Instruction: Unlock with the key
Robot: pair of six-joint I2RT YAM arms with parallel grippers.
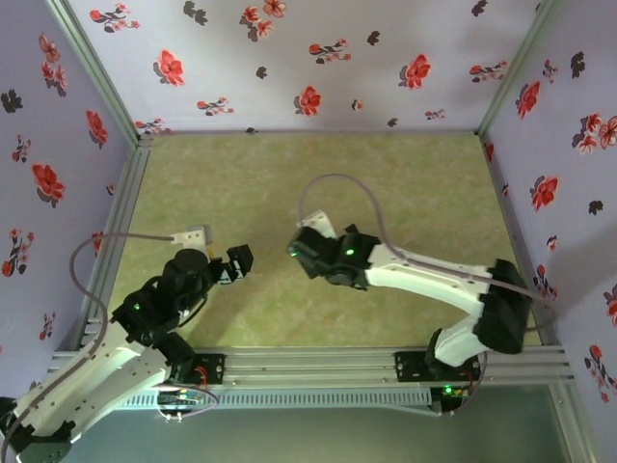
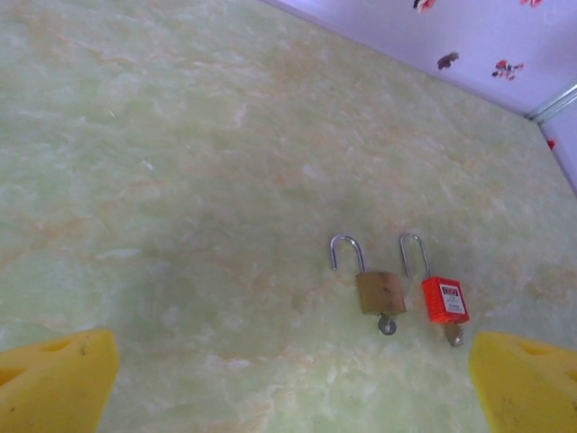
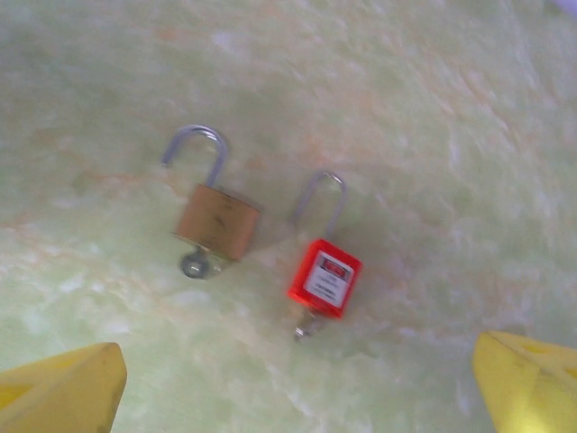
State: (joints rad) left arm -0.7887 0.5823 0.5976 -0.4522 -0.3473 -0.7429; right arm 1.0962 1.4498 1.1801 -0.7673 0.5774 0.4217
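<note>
**Top external view.** The left hand (image 1: 239, 260) and the right hand (image 1: 295, 247) face each other over the middle of the table (image 1: 289, 174), close together but apart. Judgement: both are moving, the right one faster.

**Left wrist view.** The yellow fingertips (image 2: 54, 383) of the left hand sit at the two near corners, spread wide with nothing between them, so the hand is open and empty. Two padlocks lie flat on the table, just beside each other and not touching. The brass padlock (image 2: 380, 290) is on the left and the red padlock (image 2: 444, 299) on the right, with their shackles (image 2: 347, 248) pointing far. The key (image 2: 453, 336) is seated in the near end of the red padlock. A second key (image 2: 387, 324) is seated in the brass one. Each shackle shows one leg clear of its body, which indicates released locks.

**Right wrist view.** The right hand (image 3: 293, 388) is likewise spread wide and empty, above the red padlock (image 3: 325, 278) and its key (image 3: 306, 327). This placement suggests the hand serves that key. The picture is blurred, so the shackle state here is probable, not certain.
</note>
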